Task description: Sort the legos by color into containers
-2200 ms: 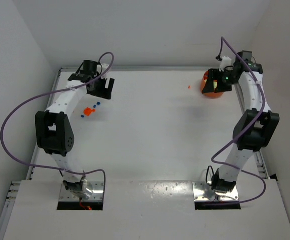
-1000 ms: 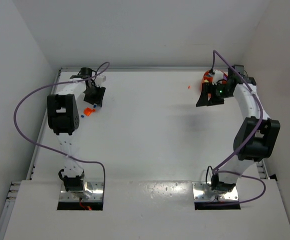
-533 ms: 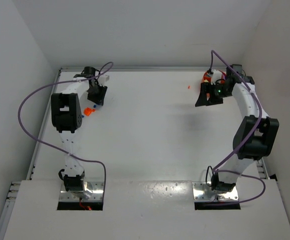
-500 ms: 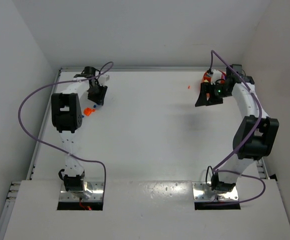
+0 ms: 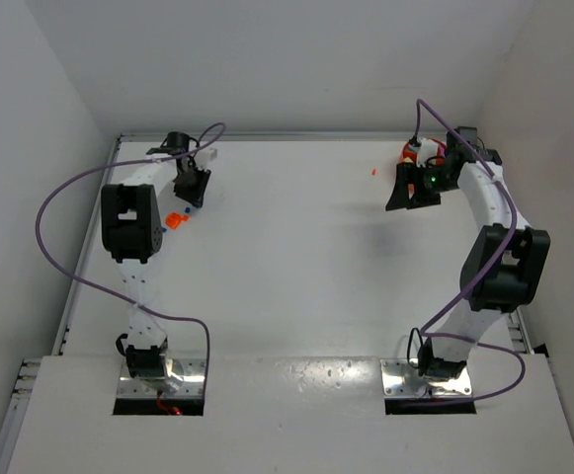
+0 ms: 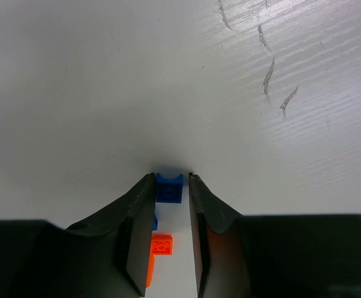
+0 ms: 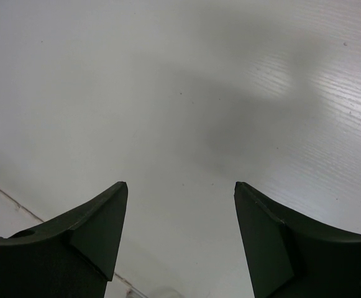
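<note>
Table edges: the left gripper works near the far-left corner of the table. The right gripper is near the far-right corner, and walls stand close to both.
Open room: the middle of the table and its near half are bare.
Left jaws: narrowly apart, with a blue brick on the table between the fingertips. A thin strip of table shows beside the brick.
Right jaws: wide apart over bare table, holding nothing.
Bowl: one orange bowl sits at the far right, just beyond the right gripper and partly hidden by the arm. Its compartments cannot be made out.
Blue count: three; the second blue brick is half hidden behind a finger.
Orange-red count: two clear; one orange-red brick lies just near of the first two blue bricks, and a lone orange-red brick lies left of the bowl.
</note>
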{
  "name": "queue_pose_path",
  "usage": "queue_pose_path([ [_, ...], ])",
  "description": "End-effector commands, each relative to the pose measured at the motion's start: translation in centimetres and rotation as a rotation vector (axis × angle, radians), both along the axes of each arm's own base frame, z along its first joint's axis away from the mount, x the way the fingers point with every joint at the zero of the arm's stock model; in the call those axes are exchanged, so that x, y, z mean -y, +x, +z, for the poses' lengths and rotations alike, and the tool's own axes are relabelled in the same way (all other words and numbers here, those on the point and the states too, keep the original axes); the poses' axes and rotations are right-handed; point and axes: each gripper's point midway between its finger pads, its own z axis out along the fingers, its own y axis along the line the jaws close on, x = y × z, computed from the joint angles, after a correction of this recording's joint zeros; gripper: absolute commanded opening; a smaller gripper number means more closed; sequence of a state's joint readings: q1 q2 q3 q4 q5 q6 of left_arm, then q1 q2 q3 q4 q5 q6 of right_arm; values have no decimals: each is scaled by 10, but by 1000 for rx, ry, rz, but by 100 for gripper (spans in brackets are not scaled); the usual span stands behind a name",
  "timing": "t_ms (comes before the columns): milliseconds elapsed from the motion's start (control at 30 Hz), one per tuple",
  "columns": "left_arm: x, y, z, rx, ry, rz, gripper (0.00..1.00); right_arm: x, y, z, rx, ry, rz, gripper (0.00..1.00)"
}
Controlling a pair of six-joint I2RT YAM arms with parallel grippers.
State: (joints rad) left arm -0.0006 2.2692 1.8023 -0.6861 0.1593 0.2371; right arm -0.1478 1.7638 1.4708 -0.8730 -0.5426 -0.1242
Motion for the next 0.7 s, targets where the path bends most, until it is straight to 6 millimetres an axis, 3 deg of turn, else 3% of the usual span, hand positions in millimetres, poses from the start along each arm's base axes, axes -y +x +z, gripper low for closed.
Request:
queue_pose_path([
  [0, 6, -23, -17, -82, -12, -22, 32, 0, 10, 14, 55, -8, 16, 70],
  [100, 6, -26, -20, -89, -9, -31, 24, -7, 12, 19, 62, 13, 26, 69],
  [167, 12, -30, -10, -77, -39, -54, 20, -14, 11, 22, 59, 56, 31, 69],
  [267, 40, -33, 15, -20, -161, -145, 16, -38, 0, 31, 30, 186, 53, 69],
  [333, 67, -33, 57, 102, -279, -211, 14, -54, -9, 38, -7, 307, 46, 69],
  [400, 92, -43, 83, 154, -347, -240, 4, -67, -12, 43, -38, 388, 38, 68],
  [433, 107, -47, 114, 214, -392, -273, 2, -78, -16, 44, -66, 452, 58, 68],
  [500, 139, -53, 144, 263, -462, -321, 0, -89, -14, 49, -86, 519, 58, 68],
  [533, 151, -59, 155, 241, -530, -274, 0, -91, -12, 53, -80, 538, 59, 68],
  [567, 165, -60, 181, 291, -606, -290, 0, -95, -10, 51, -83, 541, 66, 67],
  [633, 185, -72, 201, 219, -785, -193, 0, -102, -1, 60, -23, 494, 104, 67],
  [667, 192, -66, 215, 247, -855, -186, 0, -104, 3, 63, 8, 471, 119, 67],
])
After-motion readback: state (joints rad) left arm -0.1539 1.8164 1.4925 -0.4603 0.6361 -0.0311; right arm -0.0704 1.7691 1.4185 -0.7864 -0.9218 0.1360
